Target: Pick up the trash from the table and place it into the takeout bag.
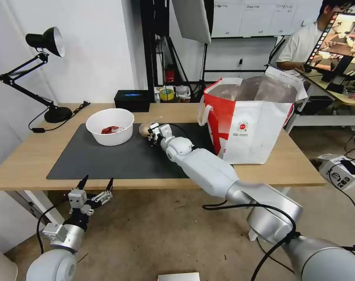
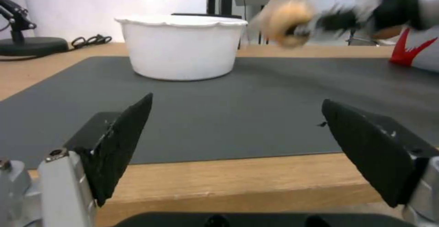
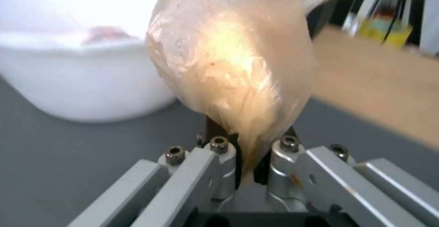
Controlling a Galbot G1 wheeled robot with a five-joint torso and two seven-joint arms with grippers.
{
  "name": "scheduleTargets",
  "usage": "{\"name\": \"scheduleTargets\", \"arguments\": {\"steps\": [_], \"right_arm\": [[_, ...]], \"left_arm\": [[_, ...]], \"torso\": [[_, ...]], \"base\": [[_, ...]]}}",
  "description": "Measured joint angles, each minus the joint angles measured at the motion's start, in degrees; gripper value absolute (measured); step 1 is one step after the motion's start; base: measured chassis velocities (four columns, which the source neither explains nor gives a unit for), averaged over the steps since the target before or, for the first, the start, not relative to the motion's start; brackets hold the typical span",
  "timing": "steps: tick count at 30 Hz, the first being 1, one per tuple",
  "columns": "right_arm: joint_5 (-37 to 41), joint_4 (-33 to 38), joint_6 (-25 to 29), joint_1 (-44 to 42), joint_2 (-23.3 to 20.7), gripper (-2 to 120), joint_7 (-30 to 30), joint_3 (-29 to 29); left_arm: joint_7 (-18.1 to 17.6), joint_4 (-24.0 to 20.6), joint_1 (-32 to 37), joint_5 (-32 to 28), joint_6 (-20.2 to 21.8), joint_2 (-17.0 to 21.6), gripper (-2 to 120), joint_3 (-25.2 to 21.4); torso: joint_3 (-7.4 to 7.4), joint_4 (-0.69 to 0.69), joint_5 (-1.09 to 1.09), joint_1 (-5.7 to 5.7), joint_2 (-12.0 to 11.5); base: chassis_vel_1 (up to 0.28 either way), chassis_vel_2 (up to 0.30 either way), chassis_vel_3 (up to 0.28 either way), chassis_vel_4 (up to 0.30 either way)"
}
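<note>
My right gripper [image 1: 151,133] is shut on a small knotted clear bag of beige food [image 1: 144,129], held just above the dark grey mat [image 1: 119,160] beside the white round bowl [image 1: 110,126]. The right wrist view has that bag [image 3: 233,59] pinched between the fingers [image 3: 219,158], with the bowl [image 3: 82,83] behind it. Red scraps [image 1: 109,129] lie in the bowl. The red-and-white takeout bag [image 1: 251,121] stands open on the right part of the table [image 1: 29,156]. My left gripper [image 1: 95,186] hangs open just in front of the table's front edge; its wrist view faces the bowl [image 2: 183,47].
A black desk lamp [image 1: 41,70] stands at the table's back left, its cable trailing on the wood. A black box [image 1: 132,100] sits at the back edge behind the bowl. A person works at a desk with a monitor [image 1: 341,43] far right.
</note>
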Motion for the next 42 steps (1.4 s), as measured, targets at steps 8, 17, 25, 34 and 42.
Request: {"name": "scheduleTargets", "arguments": {"steps": [8,17,25,34,42], "right_arm": [[5.2,30.5,-1.1,-4.4,-17.4,4,8.1,1.9],[1.3,50.1,7.0,-14.7,-31.0,4,14.0,14.9],[-4.0,48.6,15.0,-16.1,-34.9,4,20.8,19.9],[2.2,44.4,10.9,-16.3,-36.2,4,24.4,23.0],[15.5,45.2,1.7,-15.2,-39.8,24,28.8,25.6]], "left_arm": [[-0.1,0.0,0.0,-0.1,0.0,0.2,100,0.0],[-0.2,-0.3,0.1,0.1,0.0,0.3,100,0.7],[-0.7,-0.4,-0.3,1.5,0.2,-0.7,100,2.7],[-1.1,-1.2,-0.2,1.9,0.6,-0.9,100,3.2],[-1.1,-2.1,0.3,1.9,0.9,-0.8,100,3.3]], "torso": [[-0.01,-0.03,0.01,-0.01,0.0],[-0.01,-0.04,0.02,-0.01,0.0],[-0.01,-0.03,0.01,-0.01,0.0],[0.0,-0.02,0.01,0.0,0.0],[0.0,-0.03,0.0,0.0,0.0]], "base": [[0.0,0.0,0.0,0.0],[0.0,0.0,0.0,0.0],[0.0,0.0,0.0,0.0],[0.0,0.0,0.0,0.0],[0.0,0.0,0.0,0.0]]}}
